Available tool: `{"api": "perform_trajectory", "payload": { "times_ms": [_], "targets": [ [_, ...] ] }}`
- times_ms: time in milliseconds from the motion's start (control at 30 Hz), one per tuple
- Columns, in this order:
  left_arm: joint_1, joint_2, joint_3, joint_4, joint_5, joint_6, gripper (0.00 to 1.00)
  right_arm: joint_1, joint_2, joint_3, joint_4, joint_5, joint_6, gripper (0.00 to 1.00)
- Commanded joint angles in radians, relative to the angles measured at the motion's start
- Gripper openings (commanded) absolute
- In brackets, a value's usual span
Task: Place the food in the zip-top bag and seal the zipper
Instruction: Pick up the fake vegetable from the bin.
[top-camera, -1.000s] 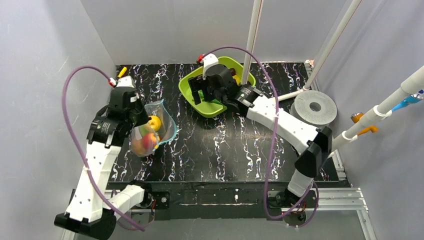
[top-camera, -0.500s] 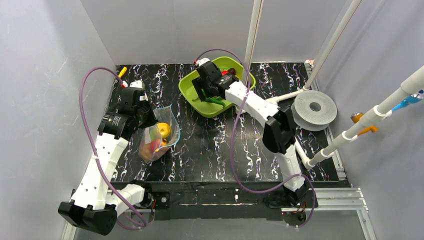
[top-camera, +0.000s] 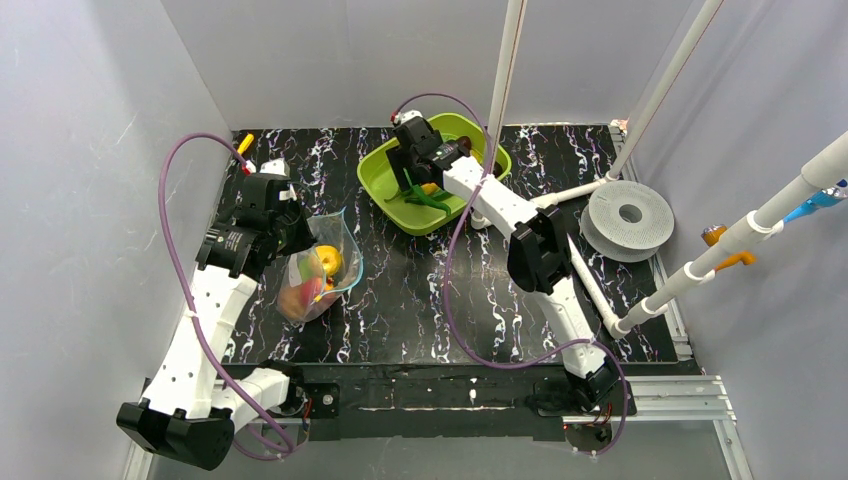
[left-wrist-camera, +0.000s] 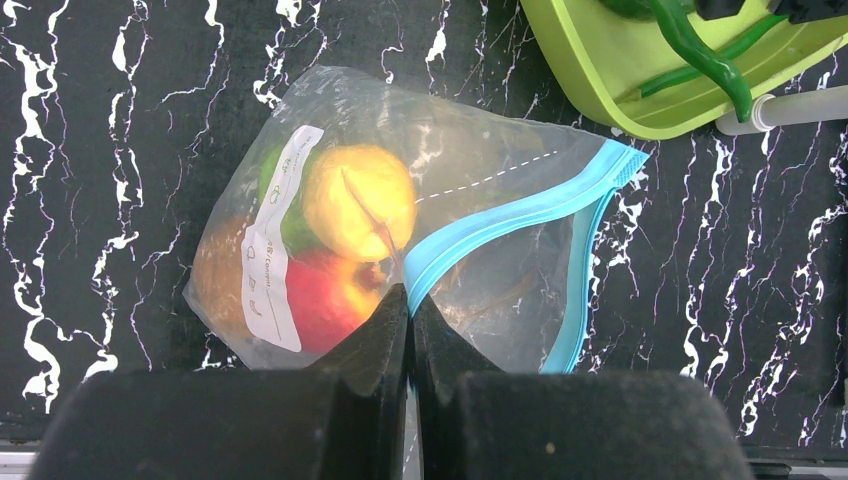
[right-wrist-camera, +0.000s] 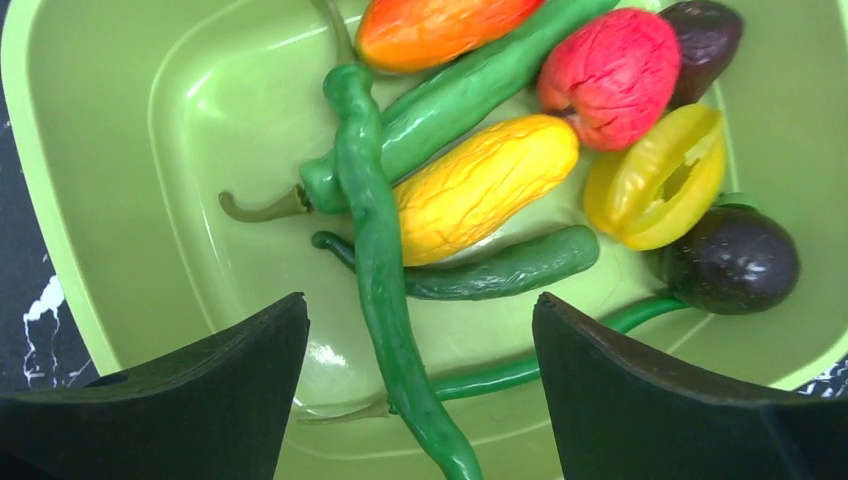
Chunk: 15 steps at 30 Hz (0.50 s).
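**Right wrist view: food lay straight under the open jaws**

Right wrist view showed the right jaws spread wide and holding nothing. They hung over the green tray (right-wrist-camera: 120, 200). The food (right-wrist-camera: 600, 75) lay right below them, in the gap between the two black pads.

A long green pepper (right-wrist-camera: 375, 280) ran from top to bottom of that view. That means it lay across the line the jaws would close along, so it looked like the easy one to pinch. A yellow bumpy piece (right-wrist-camera: 485, 185) lay slanted, touching the pepper. The other pieces were crowded toward the right side. The left side of the tray floor was bare, so there was room for a pad to come down there. The tray wall stood near the left pad, though, and could get bumped.

Over on the left, the left jaws were pinched tight on the rim of the zip-top bag (left-wrist-camera: 490, 290), right at the blue zipper (left-wrist-camera: 500, 215). Some fruit was already inside. The bag's mouth gaped open toward the tray.

From above, the tray was by the right arm and well apart from the bag. Bare counter (top-camera: 420, 280) lay between them, so the way across looked free.
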Motion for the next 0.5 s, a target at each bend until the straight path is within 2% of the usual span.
{"api": "perform_trajectory", "payload": {
  "times_ms": [0,133,467],
  "targets": [
    [0.005,-0.005,0.006,-0.001,-0.001,0.0,0.0,-0.004,-0.027,-0.045,0.033,-0.062,-0.03,0.85],
    [0.004,-0.003,0.005,0.0,0.008,-0.005,0.0,-0.007,-0.05,-0.142,0.071,-0.08,-0.052,0.8],
    [0.005,-0.009,0.004,-0.005,0.021,-0.014,0.0,-0.009,-0.013,-0.133,0.045,-0.065,-0.114,0.58]
  ]
}}
